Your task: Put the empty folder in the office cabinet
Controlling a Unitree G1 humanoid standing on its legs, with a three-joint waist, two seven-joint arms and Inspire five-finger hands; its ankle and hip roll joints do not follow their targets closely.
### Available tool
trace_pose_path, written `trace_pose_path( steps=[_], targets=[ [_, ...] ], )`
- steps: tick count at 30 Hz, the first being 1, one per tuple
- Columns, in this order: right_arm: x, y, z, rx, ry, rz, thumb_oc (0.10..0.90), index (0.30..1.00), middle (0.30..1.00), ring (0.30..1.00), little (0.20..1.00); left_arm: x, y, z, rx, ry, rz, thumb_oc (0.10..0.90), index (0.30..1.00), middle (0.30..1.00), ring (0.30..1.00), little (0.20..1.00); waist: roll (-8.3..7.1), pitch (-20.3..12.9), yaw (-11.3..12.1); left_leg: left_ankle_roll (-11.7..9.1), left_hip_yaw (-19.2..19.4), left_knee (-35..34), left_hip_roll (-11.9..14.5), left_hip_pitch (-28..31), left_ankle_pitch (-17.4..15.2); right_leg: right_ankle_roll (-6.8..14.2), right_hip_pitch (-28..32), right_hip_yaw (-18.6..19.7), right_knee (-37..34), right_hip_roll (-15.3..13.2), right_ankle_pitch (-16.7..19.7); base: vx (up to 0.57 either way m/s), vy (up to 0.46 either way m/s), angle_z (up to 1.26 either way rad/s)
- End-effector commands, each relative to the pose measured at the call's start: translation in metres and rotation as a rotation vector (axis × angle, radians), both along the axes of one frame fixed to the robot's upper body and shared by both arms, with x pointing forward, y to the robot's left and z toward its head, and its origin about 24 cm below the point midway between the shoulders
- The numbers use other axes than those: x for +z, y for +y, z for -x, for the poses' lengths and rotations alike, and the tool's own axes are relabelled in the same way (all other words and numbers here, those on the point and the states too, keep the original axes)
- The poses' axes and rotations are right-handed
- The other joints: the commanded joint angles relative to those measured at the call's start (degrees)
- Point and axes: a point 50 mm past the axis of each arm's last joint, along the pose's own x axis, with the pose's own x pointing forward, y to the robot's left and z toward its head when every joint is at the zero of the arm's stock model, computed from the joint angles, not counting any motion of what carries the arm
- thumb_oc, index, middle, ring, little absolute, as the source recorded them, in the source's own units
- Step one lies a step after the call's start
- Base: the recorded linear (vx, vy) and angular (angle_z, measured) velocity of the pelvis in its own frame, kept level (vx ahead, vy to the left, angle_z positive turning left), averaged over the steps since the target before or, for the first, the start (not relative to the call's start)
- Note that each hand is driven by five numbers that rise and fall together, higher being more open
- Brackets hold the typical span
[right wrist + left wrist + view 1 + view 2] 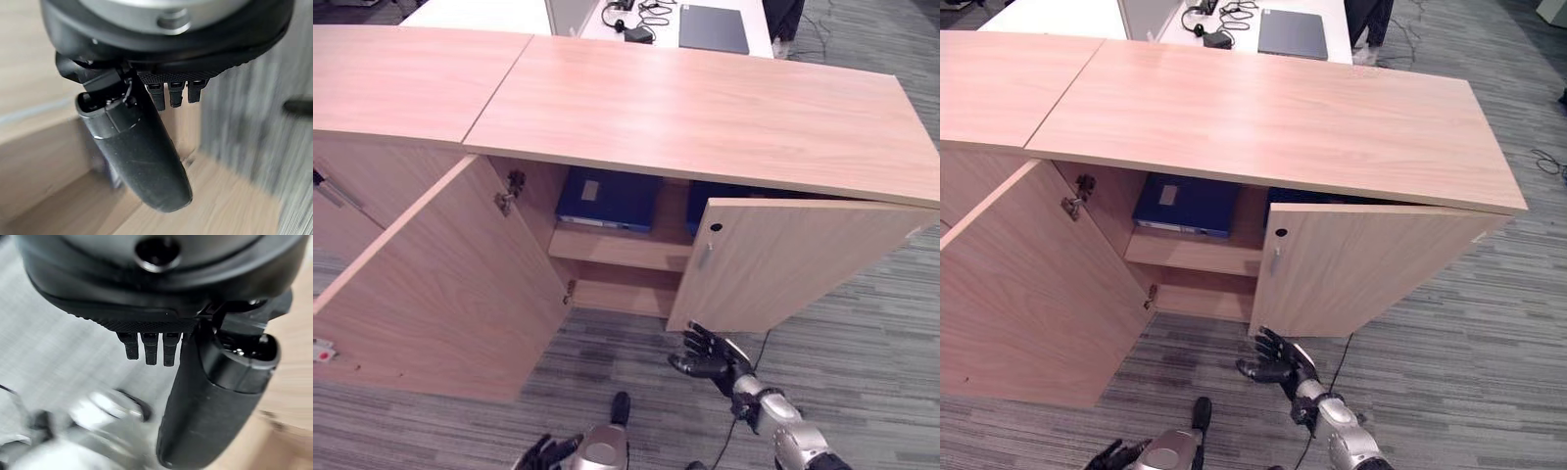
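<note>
A blue folder (pixel 607 198) lies flat on the upper shelf inside the wooden office cabinet (pixel 705 108). The cabinet's left door (pixel 440 274) stands wide open and its right door (pixel 773 259) is partly open. My right hand (pixel 710 357) hovers just below the right door's lower corner, above the carpet, open with fingers spread and holding nothing. Its thumb (pixel 137 152) sticks out straight before the wood. My left hand (pixel 548 452) hangs low at the bottom edge of the view, open and empty, with its thumb (pixel 210 406) extended.
A second dark blue item (pixel 705 191) sits on the same shelf, mostly hidden behind the right door. The lower shelf (pixel 622 294) shows bare wood. Behind the cabinet stands a white desk with a closed laptop (pixel 713 27) and cables (pixel 636 20). Grey carpet (pixel 862 333) surrounds the cabinet.
</note>
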Motion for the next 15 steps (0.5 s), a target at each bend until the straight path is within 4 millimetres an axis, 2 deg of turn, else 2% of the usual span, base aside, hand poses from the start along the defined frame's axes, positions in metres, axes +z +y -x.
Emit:
trace_pose_path(
  steps=[1, 3, 4, 6, 9, 13, 15],
  targets=[
    [-0.009, -0.01, 0.009, -0.075, 0.018, 0.106, 0.8, 0.9, 0.9, 0.9, 0.9, -0.004, 0.005, 0.019, 0.067, 0.049, -0.012, 0.8, 0.9, 0.9, 0.9, 0.9, -0.08, -5.0, -0.9, -4.6, -0.6, -0.6, 5.5, -0.8, -3.5, -1.0, -4.4, 3.1, 1.1, 0.8, -5.1, 0.07, 0.132, 0.14],
    [-0.017, -0.017, 0.015, -0.126, 0.068, 0.128, 0.8, 0.9, 0.9, 0.9, 0.9, -0.003, 0.006, 0.016, 0.074, 0.043, -0.014, 0.8, 0.9, 0.9, 0.9, 0.9, 0.14, -5.1, -0.8, -4.4, -1.0, -0.6, 5.0, -0.8, -3.6, -0.8, -4.3, 2.9, 1.3, 0.4, -5.0, 0.06, 0.106, 0.06],
    [-0.032, -0.028, 0.031, -0.175, 0.175, 0.199, 0.8, 0.9, 0.9, 0.9, 0.9, -0.002, 0.008, 0.014, 0.074, 0.044, -0.03, 0.8, 0.9, 0.9, 0.9, 0.9, 0.41, -5.4, -0.6, -4.0, -1.7, -0.6, 4.0, -0.9, -4.1, -0.6, -4.3, 2.7, 1.6, -0.2, -4.9, 0.07, 0.114, 0.05],
    [-0.042, -0.037, 0.044, -0.158, 0.254, 0.317, 0.8, 0.9, 0.9, 0.9, 0.9, -0.002, 0.011, 0.013, 0.067, 0.052, -0.046, 0.8, 0.9, 0.9, 0.9, 0.9, 0.65, -5.7, -0.2, -3.6, -2.5, -0.6, 3.2, -0.8, -4.6, -0.3, -4.1, 2.4, 1.7, -0.7, -4.8, 0.07, 0.111, 0.08],
    [-0.047, -0.04, 0.052, -0.222, 0.305, 0.315, 0.8, 0.9, 0.9, 0.9, 0.9, -0.003, 0.012, 0.017, 0.055, 0.079, -0.062, 0.8, 0.9, 0.9, 0.9, 0.9, 0.73, -5.9, -0.1, -3.2, -3.2, -0.6, 2.3, -0.7, -5.0, 0.1, -4.0, 2.4, 1.8, -1.3, -4.6, 0.06, 0.095, 0.16],
    [-0.057, -0.035, 0.072, -0.26, 0.392, 0.295, 0.8, 0.9, 0.9, 0.9, 0.9, -0.002, 0.023, 0.026, 0.04, 0.139, -0.121, 0.8, 0.9, 0.9, 0.9, 0.9, 0.92, -6.6, 0.1, -2.2, -4.1, -0.6, 0.7, -0.2, -6.0, 0.9, -3.6, 2.7, 2.0, -2.7, -3.8, 0.08, 0.131, 0.02],
    [-0.066, -0.033, 0.091, -0.302, 0.48, 0.275, 0.8, 0.9, 0.9, 0.9, 0.9, -0.002, 0.031, 0.039, 0.087, 0.186, -0.128, 0.8, 0.9, 0.9, 0.9, 0.9, 0.93, -7.1, 0.3, -1.7, -4.5, -0.6, -0.2, 0.2, -6.6, 1.5, -3.5, 3.0, 2.3, -3.4, -3.4, 0.09, 0.114, 0.01]
  ],
)
